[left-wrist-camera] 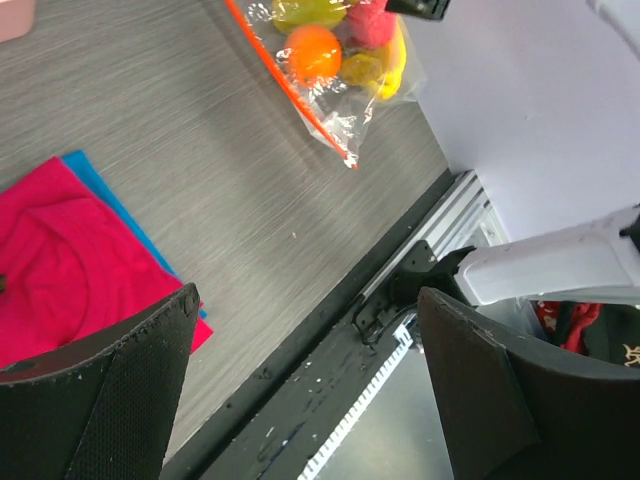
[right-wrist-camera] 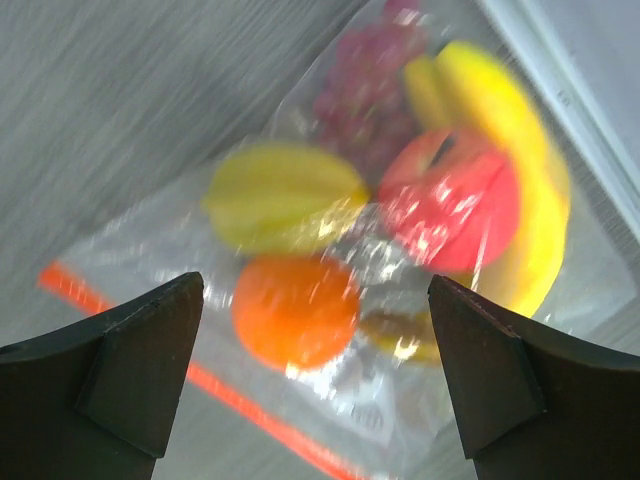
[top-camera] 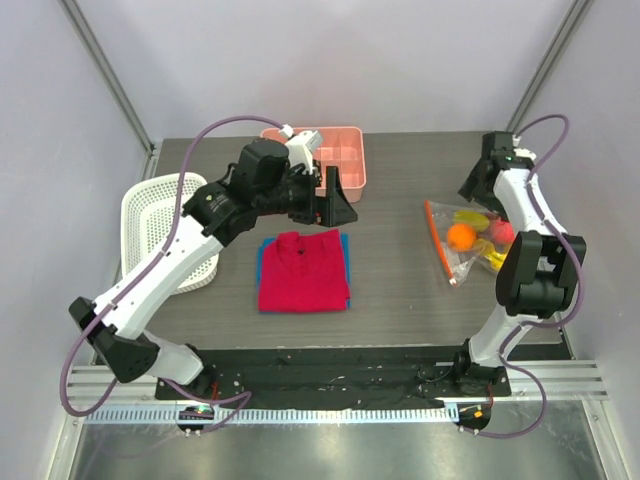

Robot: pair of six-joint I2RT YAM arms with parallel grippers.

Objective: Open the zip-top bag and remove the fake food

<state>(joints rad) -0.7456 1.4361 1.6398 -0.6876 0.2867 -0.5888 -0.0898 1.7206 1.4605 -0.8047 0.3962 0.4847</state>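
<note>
The right gripper (right-wrist-camera: 315, 300), spread wide, hangs directly over the zip-top bag (right-wrist-camera: 330, 235), whose orange zip strip (right-wrist-camera: 230, 395) runs diagonally along its desk-centre edge; the left gripper (left-wrist-camera: 308, 300), also spread, is well apart.

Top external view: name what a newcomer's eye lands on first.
The bright red shirt folded at the middle of the table draws the eye first. At its right side lies the zip-top bag, orange strip facing the centre, colourful fake food inside; the right gripper hangs open above it.
</note>
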